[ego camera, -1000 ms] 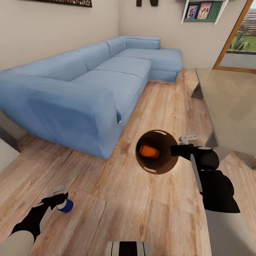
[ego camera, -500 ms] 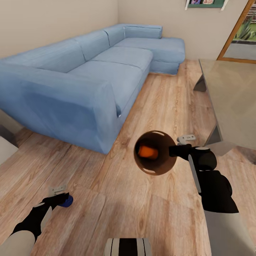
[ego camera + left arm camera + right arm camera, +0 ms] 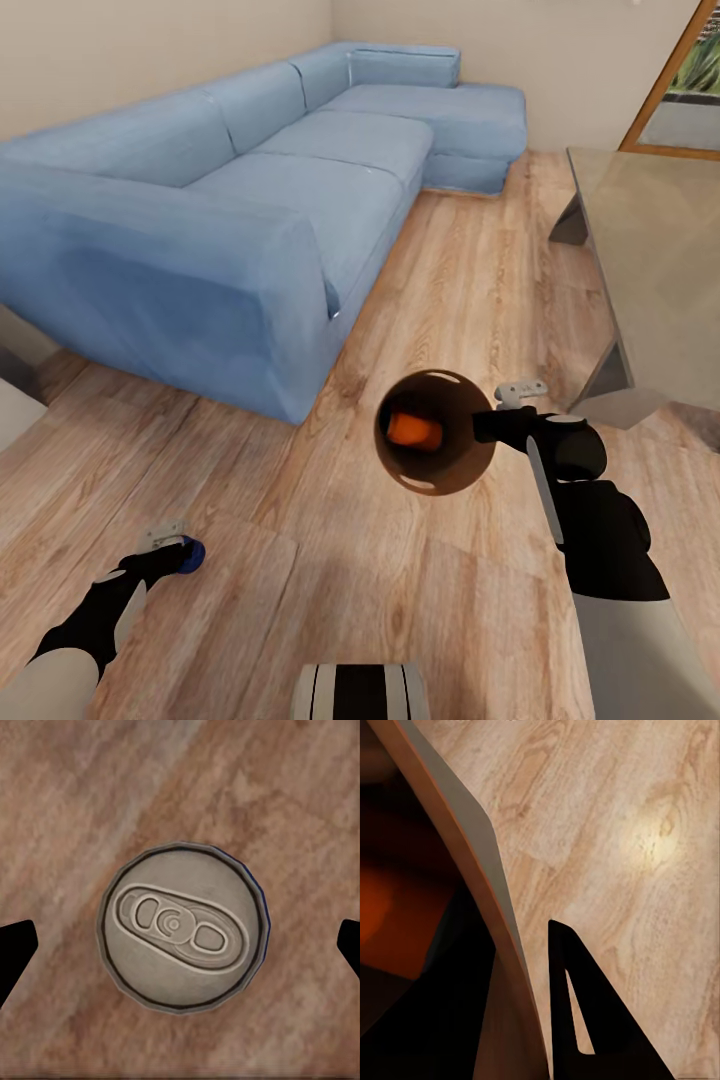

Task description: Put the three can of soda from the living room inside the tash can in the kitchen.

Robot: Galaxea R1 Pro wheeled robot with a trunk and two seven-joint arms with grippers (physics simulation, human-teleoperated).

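The blue can stands upright on the wood floor directly below my left gripper, well out from the sofa; my fingers are spread wide on either side, touching nothing. My right gripper pinches the bin rim, an orange can inside. Since a second ago my left hand has sunk over the can.

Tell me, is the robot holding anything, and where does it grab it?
The right end effector holds the trash can by its rim. The left end effector holds nothing: its fingers stand open on either side of the blue soda can on the floor.
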